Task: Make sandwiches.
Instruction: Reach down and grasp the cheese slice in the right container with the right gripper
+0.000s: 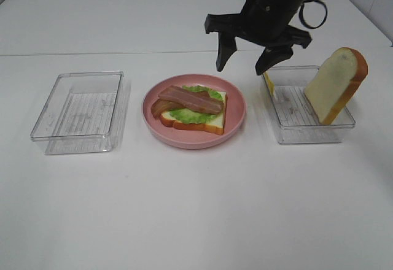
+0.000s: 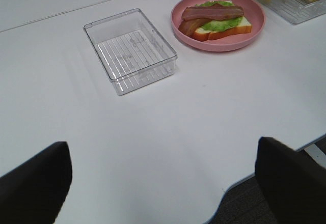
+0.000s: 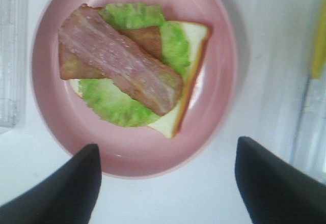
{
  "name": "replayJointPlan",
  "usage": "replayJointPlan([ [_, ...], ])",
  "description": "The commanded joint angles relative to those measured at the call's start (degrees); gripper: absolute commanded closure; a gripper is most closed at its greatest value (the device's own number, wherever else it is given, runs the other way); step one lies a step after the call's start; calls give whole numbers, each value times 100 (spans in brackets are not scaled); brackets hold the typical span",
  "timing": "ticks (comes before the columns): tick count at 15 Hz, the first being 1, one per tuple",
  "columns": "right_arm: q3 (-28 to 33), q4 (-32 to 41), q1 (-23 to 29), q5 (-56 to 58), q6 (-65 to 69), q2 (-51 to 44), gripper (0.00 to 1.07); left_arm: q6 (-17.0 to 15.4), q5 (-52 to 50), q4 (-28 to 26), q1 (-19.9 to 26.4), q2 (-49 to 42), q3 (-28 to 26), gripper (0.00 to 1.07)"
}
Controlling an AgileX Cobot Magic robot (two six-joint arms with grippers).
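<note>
On the pink plate (image 1: 235, 119) lies a partly built sandwich (image 1: 191, 106): a white bread slice with ruffled green lettuce and two crossed brown bacon strips (image 3: 119, 58) on top. My right gripper (image 1: 242, 66) hangs above the plate's right rim, open and empty. In the right wrist view it (image 3: 168, 183) looks straight down on the sandwich (image 3: 168, 56). A second bread slice (image 1: 336, 86) leans upright in the right clear box (image 1: 307, 132), and yellow cheese (image 1: 268, 84) stands at that box's left wall. My left gripper (image 2: 163, 193) is open and empty near the table's front edge, far from the sandwich (image 2: 216, 19).
An empty clear box (image 1: 80, 111) sits left of the plate; the left wrist view shows it too (image 2: 131, 48). The white table's front edge (image 2: 239, 188) lies just under the left gripper.
</note>
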Motion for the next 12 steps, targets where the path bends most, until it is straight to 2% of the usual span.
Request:
replayJointPlan([
  [1,-69,-665,0,470,149,-264,38,-6,-57,-17,-6,-126,34,14],
  [3,-464,-1020,0,1507,126,-269,38,-6,-57,-17,-6,-126,34,14],
  [6,-900,-1197,-69,1587,34,-223,38,-6,-57,-17,-6,-126,34,14],
  [8,-1049,-1054,-183,1599,34,-115,38,-6,-57,-17,-6,-126,34,14],
  [9,-1312,-751,-453,1581,-69,80,38,-6,-57,-17,-6,-126,34,14],
  [12,-1960,-246,-739,1536,-344,665,41,-6,-57,-17,-6,-126,34,14],
])
